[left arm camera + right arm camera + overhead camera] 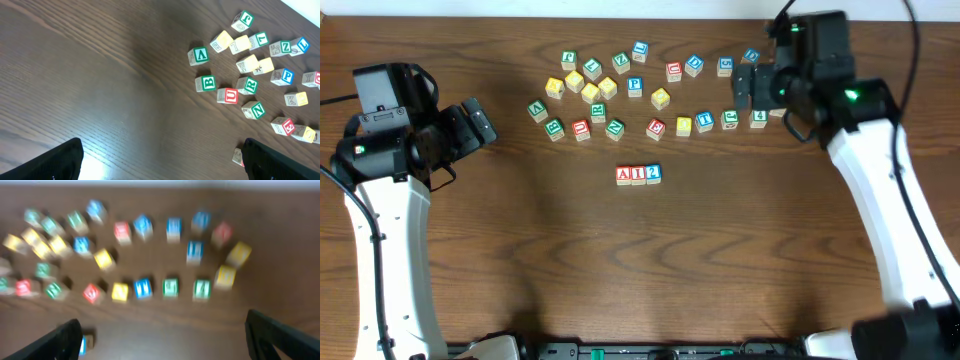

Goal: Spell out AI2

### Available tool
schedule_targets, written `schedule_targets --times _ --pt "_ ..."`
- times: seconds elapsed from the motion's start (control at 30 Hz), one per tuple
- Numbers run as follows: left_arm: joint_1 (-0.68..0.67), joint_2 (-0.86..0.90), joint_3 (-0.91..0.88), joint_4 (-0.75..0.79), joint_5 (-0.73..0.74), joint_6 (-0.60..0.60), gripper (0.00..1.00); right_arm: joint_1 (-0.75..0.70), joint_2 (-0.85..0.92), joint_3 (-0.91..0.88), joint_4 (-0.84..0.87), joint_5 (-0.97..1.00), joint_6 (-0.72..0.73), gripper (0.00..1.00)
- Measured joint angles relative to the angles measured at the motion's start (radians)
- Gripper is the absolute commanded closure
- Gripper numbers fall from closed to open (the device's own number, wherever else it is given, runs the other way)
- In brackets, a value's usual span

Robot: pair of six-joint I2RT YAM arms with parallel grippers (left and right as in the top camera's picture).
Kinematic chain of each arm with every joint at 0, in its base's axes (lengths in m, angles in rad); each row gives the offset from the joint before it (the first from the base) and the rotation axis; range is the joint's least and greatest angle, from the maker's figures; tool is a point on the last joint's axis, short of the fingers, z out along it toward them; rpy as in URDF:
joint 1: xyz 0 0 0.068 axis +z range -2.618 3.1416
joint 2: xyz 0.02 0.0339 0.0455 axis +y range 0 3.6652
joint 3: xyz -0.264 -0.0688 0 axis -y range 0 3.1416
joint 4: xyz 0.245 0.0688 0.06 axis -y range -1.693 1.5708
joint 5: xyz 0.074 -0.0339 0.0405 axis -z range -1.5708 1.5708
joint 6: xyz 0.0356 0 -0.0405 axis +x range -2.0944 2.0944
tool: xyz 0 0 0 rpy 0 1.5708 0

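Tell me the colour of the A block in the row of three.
Red. The A block shows best in the overhead view.

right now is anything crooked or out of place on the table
Nothing stands out. The A, I and 2 blocks sit in a straight, touching row, apart from the scattered spare blocks.

Dark brown wood-grain surface (640, 270) carries a loose scatter of small wooden letter cubes (660, 98) along its far side. In the left wrist view, a green B cube (205, 83) sits just beside a red U cube (228, 95), with a green N cube (255, 110) near them. Lettered yellow cubes (590, 93) bunch together at the scatter's left end.
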Motion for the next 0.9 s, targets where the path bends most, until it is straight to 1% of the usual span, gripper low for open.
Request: schedule_targets --times 0.1,0.27,0.43,0.5,0.57,0.73,0.83,0.9 --pt "0.000 0.000 0.000 0.000 0.000 0.000 0.00 -0.001 -0.118 -0.089 0.136 0.001 -0.050 0.01" --pt "0.000 0.000 0.000 0.000 0.000 0.000 0.00 -0.023 -0.350 -0.345 0.421 0.005 -0.089 0.01" --pt "0.000 0.000 0.000 -0.001 0.000 0.000 0.00 -0.063 -0.615 -0.692 0.657 0.008 -0.101 0.01" --pt "0.000 0.000 0.000 0.000 0.000 0.000 0.00 -0.074 -0.748 -0.858 0.768 0.008 -0.105 0.01" --pt "0.000 0.000 0.000 0.000 -0.001 0.000 0.00 -0.082 -0.861 -0.989 0.843 0.008 -0.106 0.01" --pt "0.000 0.000 0.000 0.000 0.000 0.000 0.00 -0.108 -1.164 -1.286 0.951 0.008 -0.097 0.01" --pt "0.000 0.000 0.000 0.000 0.000 0.000 0.00 -0.114 -1.310 -1.421 0.970 0.008 -0.084 0.01" --pt "0.000 0.000 0.000 0.001 -0.001 0.000 0.00 -0.116 -1.370 -1.479 0.972 0.008 -0.075 0.01"
